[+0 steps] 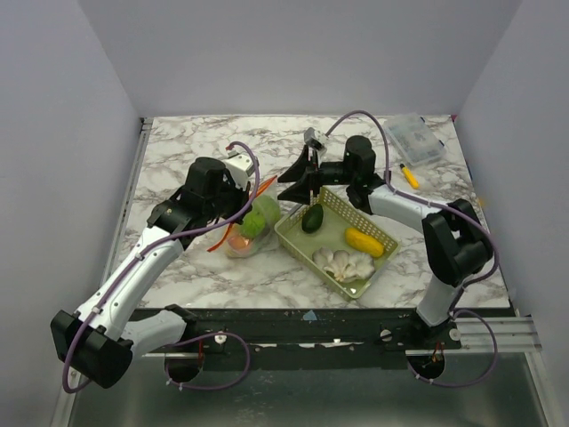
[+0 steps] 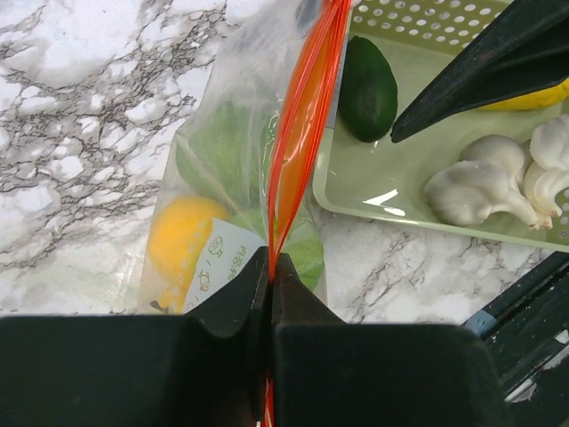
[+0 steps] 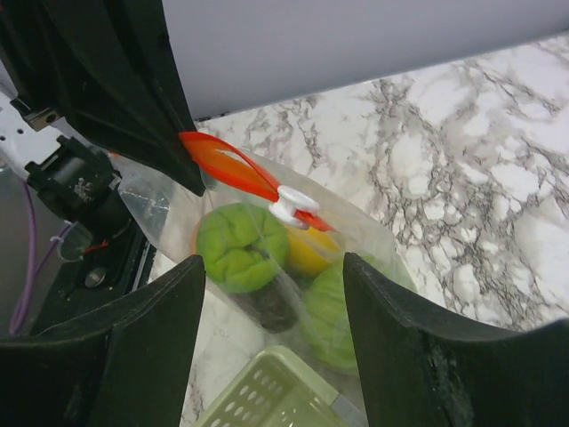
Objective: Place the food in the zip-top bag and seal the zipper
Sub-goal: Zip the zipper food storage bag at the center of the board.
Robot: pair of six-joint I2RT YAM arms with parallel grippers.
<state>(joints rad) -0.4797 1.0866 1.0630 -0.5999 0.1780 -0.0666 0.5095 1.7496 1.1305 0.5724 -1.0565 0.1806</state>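
The zip-top bag (image 1: pixel 252 229) stands on the marble beside the basket. It holds green food (image 3: pixel 238 245) and yellow food (image 2: pixel 178 238). My left gripper (image 2: pixel 269 263) is shut on the near end of the orange-red zipper (image 2: pixel 298 107); in the top view it (image 1: pixel 233 221) is over the bag. A white slider (image 3: pixel 293 205) sits on the zipper. My right gripper (image 3: pixel 276 298) is open and empty, just to the right of the bag above the basket's corner; it also shows in the top view (image 1: pixel 298 185).
A pale green mesh basket (image 1: pixel 293 238) right of the bag holds a dark green avocado (image 1: pixel 312 218), a yellow piece (image 1: pixel 364 241) and white mushrooms (image 1: pixel 343 264). A clear lidded box (image 1: pixel 416 140) and a yellow marker (image 1: pixel 409 176) lie at the back right.
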